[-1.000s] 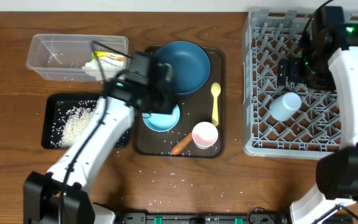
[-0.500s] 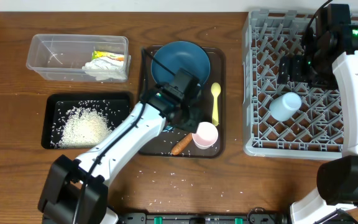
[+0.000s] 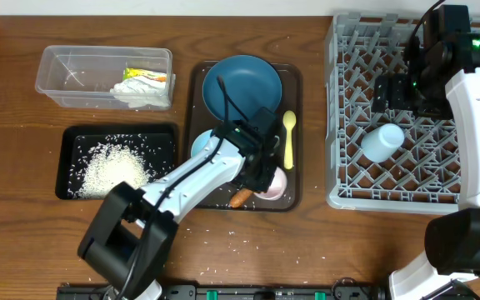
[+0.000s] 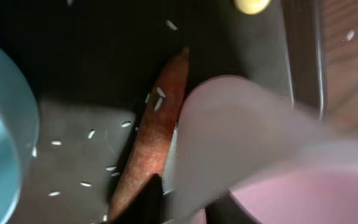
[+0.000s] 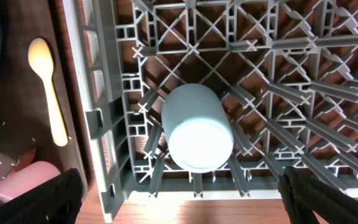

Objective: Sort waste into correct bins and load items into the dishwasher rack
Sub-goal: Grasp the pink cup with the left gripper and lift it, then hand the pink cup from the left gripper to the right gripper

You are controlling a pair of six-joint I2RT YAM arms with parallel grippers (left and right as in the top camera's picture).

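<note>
My left gripper [image 3: 267, 171] is down at the pink cup [image 3: 277, 183] on the brown tray. In the left wrist view its dark fingers [image 4: 153, 200] stand either side of the pink cup's [image 4: 272, 155] near wall, closing on it. The orange carrot stick [image 4: 157, 130] lies just left of the cup, with rice grains around it. The light blue bowl [image 3: 198, 143], blue plate [image 3: 242, 83] and yellow spoon [image 3: 288, 137] are on the tray. My right gripper [image 5: 194, 208] is open and empty over the rack [image 3: 348, 187], above the light blue cup [image 5: 197, 127] lying in it.
The clear box [image 3: 73, 75] at back left holds the napkin [image 3: 144, 96] and the wrapper [image 3: 144, 77]. The black tray [image 3: 161, 137] holds a heap of rice [image 3: 111, 171]. Loose grains lie on the table in front of the brown tray [image 3: 294, 79].
My left arm has swung right from over the bowl to the pink cup and come down on it. The bowl now shows. The right arm has not moved.
</note>
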